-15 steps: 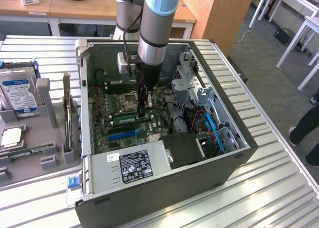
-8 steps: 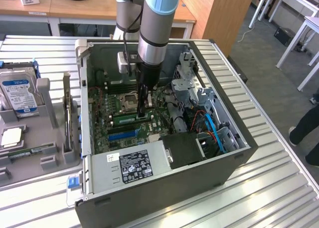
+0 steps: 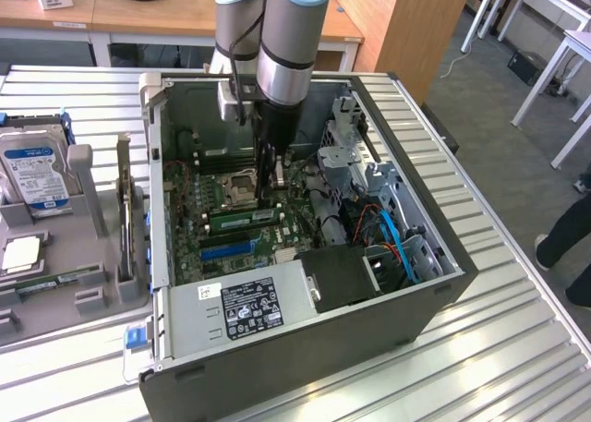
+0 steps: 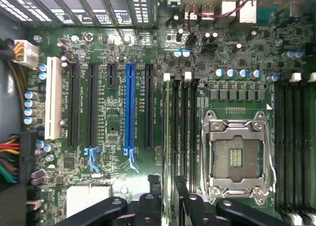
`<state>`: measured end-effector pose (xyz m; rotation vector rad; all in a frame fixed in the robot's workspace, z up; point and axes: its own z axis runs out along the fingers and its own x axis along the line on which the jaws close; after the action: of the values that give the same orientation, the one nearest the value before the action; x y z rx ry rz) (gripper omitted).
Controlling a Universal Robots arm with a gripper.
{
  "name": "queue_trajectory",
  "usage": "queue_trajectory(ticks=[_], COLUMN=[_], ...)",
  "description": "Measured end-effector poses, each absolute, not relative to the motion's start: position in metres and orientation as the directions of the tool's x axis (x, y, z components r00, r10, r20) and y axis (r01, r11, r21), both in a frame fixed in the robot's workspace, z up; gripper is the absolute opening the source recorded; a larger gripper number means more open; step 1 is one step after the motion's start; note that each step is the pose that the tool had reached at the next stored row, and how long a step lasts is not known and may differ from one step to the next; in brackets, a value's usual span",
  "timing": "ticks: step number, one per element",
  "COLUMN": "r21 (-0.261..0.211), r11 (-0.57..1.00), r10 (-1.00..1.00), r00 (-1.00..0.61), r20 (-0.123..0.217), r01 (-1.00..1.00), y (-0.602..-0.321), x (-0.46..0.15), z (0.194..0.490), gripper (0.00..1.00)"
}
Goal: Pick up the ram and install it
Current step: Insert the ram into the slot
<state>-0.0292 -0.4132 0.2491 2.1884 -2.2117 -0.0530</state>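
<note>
The gripper (image 4: 167, 182) is down inside the open computer case (image 3: 305, 367), centre of the exterior view. Jaws released: the fingers (image 4: 154, 196) stand apart, and in the wrist view a memory slot runs through the gap between them. Nothing looks clamped.

The ram (image 3: 242, 216) stands on edge in a slot on the motherboard (image 4: 112, 127). It sits at the centre of the exterior view, just below and left of the finger tips, white label toward the camera. Its right end reaches under the tips; touching or just apart, cannot tell. Whether it is pressed fully home, cannot tell either.

Outward:
- Bare processor socket (image 4: 237, 159) just beside the memory slots, contacts exposed.
- Blue card slot (image 4: 130, 107) on the other side of them.
- Blue cables (image 3: 399, 242) right of centre in the exterior view.
- At that view's left edge, a grey tray (image 3: 83, 196) with a hard drive (image 3: 35, 177) and another thin green stick (image 3: 57, 280) lying flat.

Risks, as I judge them:
- If the ram is only half seated, a finger brushing it could tilt it or drag it out.
- A push landing off-centre could sink one end, leave the other riding high, and flex the motherboard.
- Sideways drift toward the socket could bend its contacts.
- A fingertip could catch a slot latch.
</note>
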Motion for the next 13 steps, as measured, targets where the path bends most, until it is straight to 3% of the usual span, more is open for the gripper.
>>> queue_trajectory(ticks=[13], r21=[0.045], r11=[0.01], r10=[-1.0], r00=[-0.011], r20=[-0.003], r01=[-0.999], y=[-0.413], x=[-0.029], z=[0.275], gripper=[0.25])
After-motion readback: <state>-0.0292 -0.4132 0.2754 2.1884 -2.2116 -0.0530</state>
